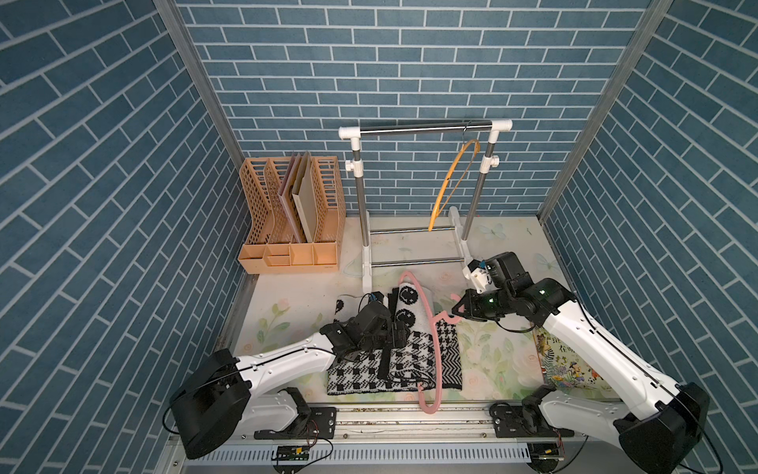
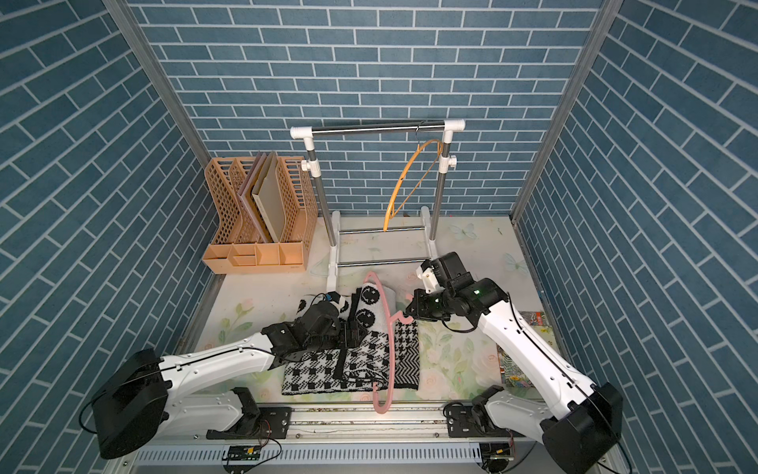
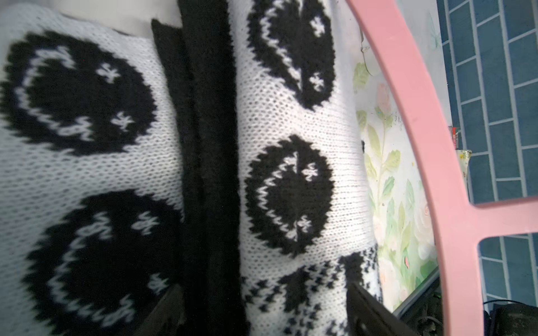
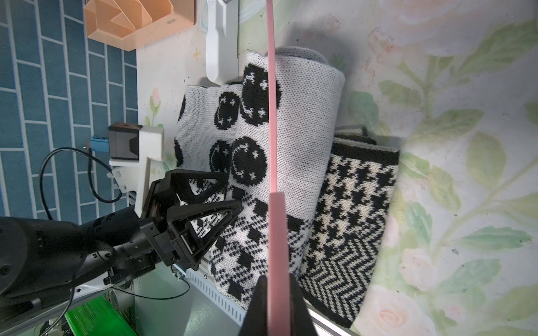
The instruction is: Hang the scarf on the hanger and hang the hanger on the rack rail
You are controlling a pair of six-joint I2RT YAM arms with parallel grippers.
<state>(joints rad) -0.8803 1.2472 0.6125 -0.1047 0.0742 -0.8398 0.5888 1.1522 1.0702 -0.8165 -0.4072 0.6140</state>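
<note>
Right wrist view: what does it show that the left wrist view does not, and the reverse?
Only the right wrist view: the whole left gripper, open over the scarf; the right gripper, shut on the pink hanger; a corner of the orange file organizer; a white foot of the rack. Only the left wrist view: the stitches of the smiley faces up close, and where the hanger branches. Both: the scarf, the pink hanger, the floral table cover, the blue brick wall.
</note>
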